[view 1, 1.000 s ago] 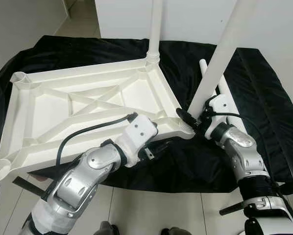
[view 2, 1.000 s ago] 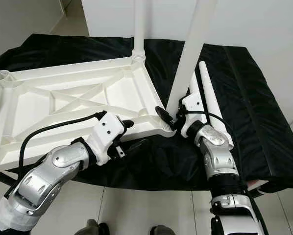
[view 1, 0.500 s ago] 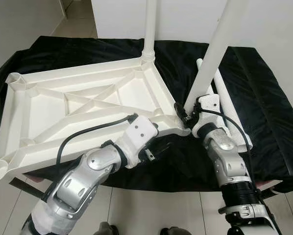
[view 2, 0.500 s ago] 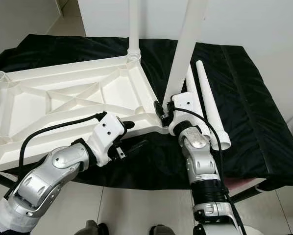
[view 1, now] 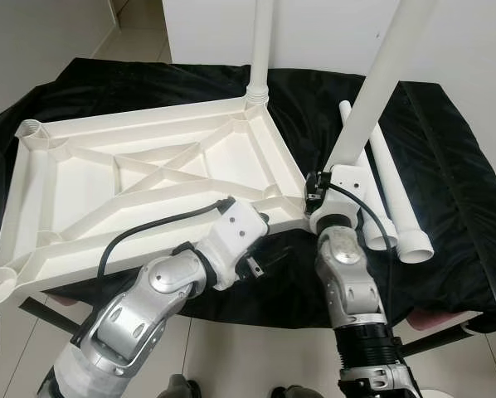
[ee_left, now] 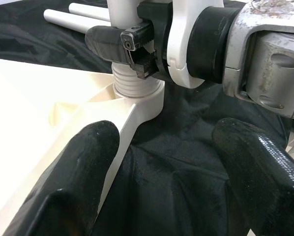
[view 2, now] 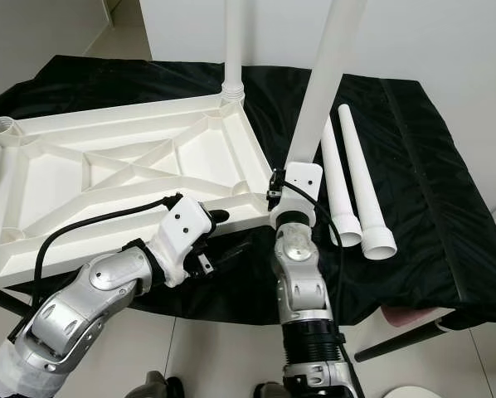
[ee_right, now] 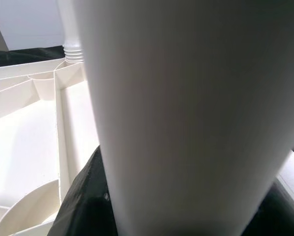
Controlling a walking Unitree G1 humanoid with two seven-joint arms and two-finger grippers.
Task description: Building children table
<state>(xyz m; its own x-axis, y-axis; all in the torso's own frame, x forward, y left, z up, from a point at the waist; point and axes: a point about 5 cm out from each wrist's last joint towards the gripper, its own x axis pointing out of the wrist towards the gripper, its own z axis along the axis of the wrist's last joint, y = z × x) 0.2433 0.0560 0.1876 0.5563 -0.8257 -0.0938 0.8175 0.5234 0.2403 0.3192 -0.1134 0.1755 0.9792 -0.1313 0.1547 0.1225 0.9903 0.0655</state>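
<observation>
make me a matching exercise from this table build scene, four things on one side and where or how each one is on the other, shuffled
Things
1. right end effector
2. left end effector
3. two loose table legs
4. far-corner table leg

States
A. lying side by side on the black cloth
B. standing upright in its socket on the upturned tabletop
C. open, at the tabletop's near edge
D. clamped on the table leg being fitted at the near corner

Pairs: 1-D, 2-C, 3-A, 4-B

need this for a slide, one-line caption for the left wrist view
Right gripper clamps the white plastic table leg in the upturned white tabletop's corner socket as the open left gripper waits beside.
</observation>
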